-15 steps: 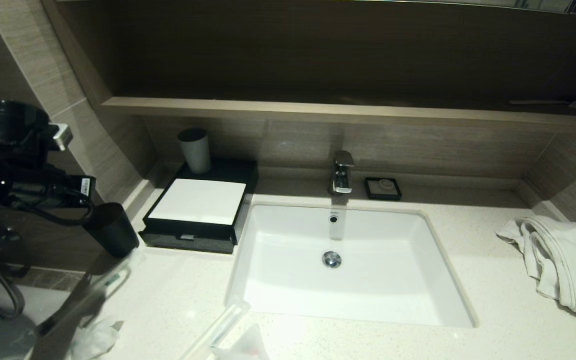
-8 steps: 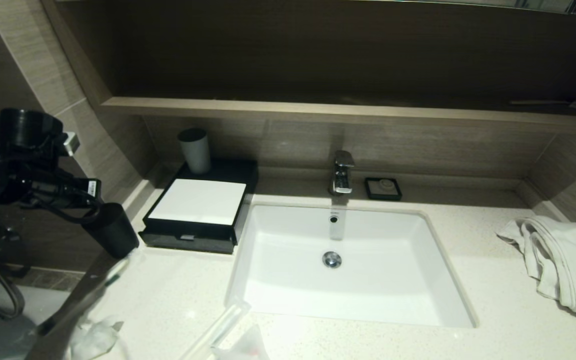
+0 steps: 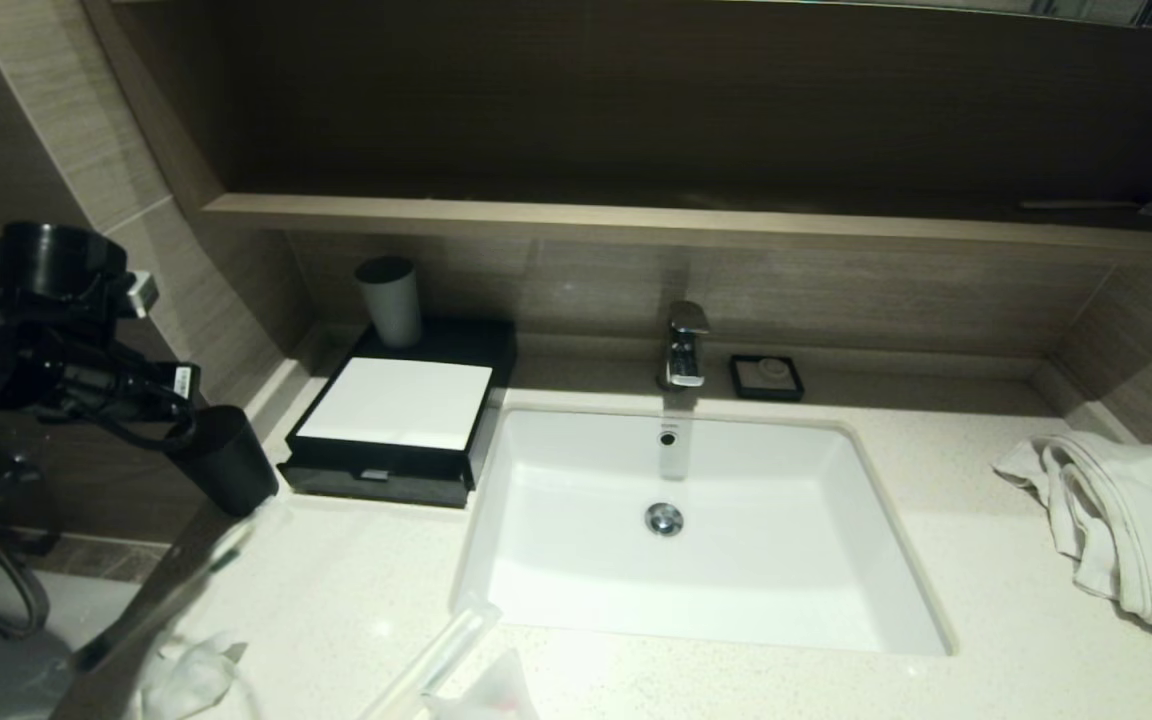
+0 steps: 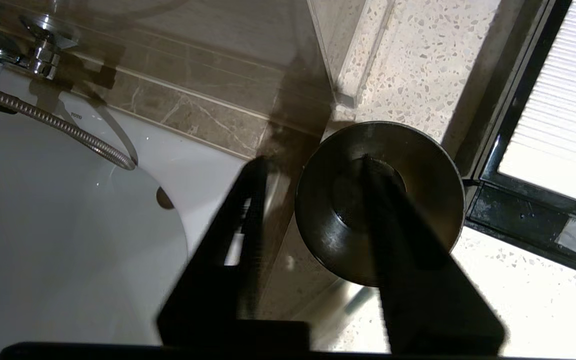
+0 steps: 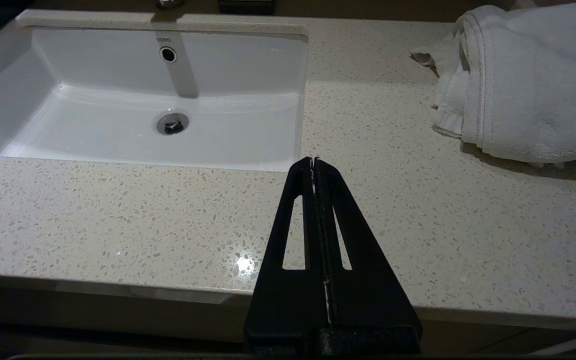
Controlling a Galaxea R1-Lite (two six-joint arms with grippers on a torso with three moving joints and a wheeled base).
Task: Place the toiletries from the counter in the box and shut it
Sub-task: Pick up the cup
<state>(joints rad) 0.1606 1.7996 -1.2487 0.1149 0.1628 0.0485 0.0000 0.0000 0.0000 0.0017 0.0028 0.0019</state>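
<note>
My left gripper [image 4: 313, 165] is spread wide above the black cup [image 4: 379, 200]; one finger [image 4: 248, 200] hangs outside its rim, over the gap between counter and bathtub [image 4: 68, 240], the other reaches over the cup's mouth, and whether either touches the wall I cannot make out; the cup looks empty down to its dark bottom. In the head view the arm's body covers the far left, and the black cup stands at the counter's left edge, just beside the box [image 3: 398, 415]. The toiletries at the near edge are cut off by the frame; I can tell a clear tube-like packet [image 3: 436, 655] and a crumpled white wrapper [image 3: 186, 680], not what is in them. The box sits against the back wall left of the sink [image 3: 696, 530], a white panel across its top, its drawer front toward me; a grey cup [image 3: 389, 300] stands on its rear corner. My right gripper [image 5: 314, 162] has its fingers pressed together, holding nothing, over the open counter [image 5: 118, 215] in front of the sink; a white towel [image 5: 523, 80] lies well apart on the right; faucet [image 3: 684, 345] and soap dish [image 3: 766, 377] stand at the back.
</note>
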